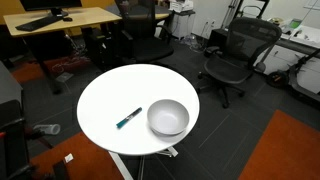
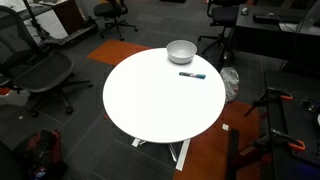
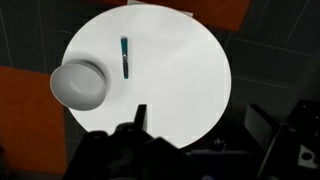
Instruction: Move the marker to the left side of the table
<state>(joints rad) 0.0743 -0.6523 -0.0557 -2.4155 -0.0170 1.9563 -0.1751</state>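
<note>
You are holding the pincer (image 3: pixel 138 128) high over the worktop (image 3: pixel 190 80), and its fingers are released. The marker (image 3: pixel 125 58) is lying flat beside the bowl (image 3: pixel 80 85), apart from it.

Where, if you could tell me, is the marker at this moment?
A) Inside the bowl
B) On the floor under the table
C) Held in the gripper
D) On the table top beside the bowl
D: the marker lies flat on the white table next to the bowl, and the wrist view shows a clear gap between them.
</note>
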